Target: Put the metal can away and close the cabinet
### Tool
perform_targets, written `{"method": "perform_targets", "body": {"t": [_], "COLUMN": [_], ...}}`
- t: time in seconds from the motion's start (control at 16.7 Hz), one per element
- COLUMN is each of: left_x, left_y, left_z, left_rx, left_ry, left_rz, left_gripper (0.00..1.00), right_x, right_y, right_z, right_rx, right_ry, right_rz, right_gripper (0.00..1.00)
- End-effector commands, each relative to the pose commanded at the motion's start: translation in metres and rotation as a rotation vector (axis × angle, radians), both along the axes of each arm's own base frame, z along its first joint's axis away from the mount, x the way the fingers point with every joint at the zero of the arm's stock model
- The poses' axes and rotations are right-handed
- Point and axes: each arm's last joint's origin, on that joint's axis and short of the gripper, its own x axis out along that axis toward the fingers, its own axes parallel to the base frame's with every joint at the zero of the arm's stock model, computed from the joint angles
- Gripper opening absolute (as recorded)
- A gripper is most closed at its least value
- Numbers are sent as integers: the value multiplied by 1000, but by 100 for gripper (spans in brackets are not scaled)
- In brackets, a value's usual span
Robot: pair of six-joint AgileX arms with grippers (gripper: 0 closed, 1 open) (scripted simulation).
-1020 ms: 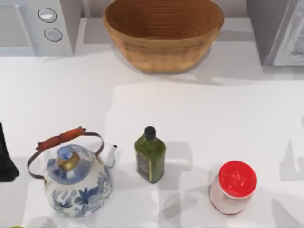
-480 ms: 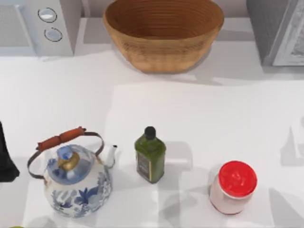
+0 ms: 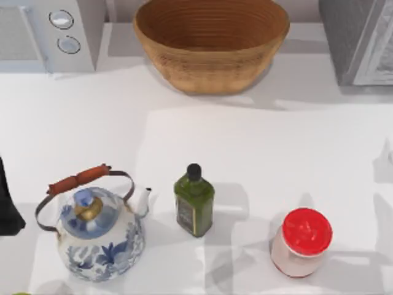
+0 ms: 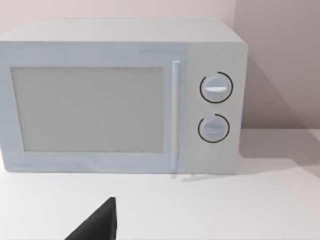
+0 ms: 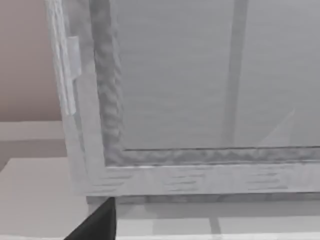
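Only the arm shadows at the worktop's (image 3: 276, 141) right edge shifted: right hand (image 5: 97, 225) faces the cabinet (image 5: 200, 100), grip can't tell, left arm (image 3: 7, 206) parked left, metal can (image 3: 302, 241) unmoved front-right, likely door first.

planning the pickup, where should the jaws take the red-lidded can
Grip the can around its pale cylindrical side wall just under the red lid, coming from the table's right side. It stands upright, and the olive oil bottle stands to its left.
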Motion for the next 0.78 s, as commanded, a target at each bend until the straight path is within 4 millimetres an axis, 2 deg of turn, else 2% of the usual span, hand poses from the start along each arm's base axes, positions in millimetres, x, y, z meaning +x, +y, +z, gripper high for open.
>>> {"method": "perform_targets", "body": {"t": [0.3,0.54,0.78], "left_x": [0,0,0], "left_y": [0,0,0], "left_z": [0,0,0], "left_rx": [0,0,0], "left_ry": [0,0,0], "left_rz": [0,0,0], "left_gripper": [100,100,100], "right_x": [30,34,34], "right_y": [-22,-31,-33], "right_z": [-51,-90,-106], "right_rx": [-3,0,1], "right_ry": [104,174,200], "right_rz": [4,13,24], "right_gripper": [100,100,100]}}
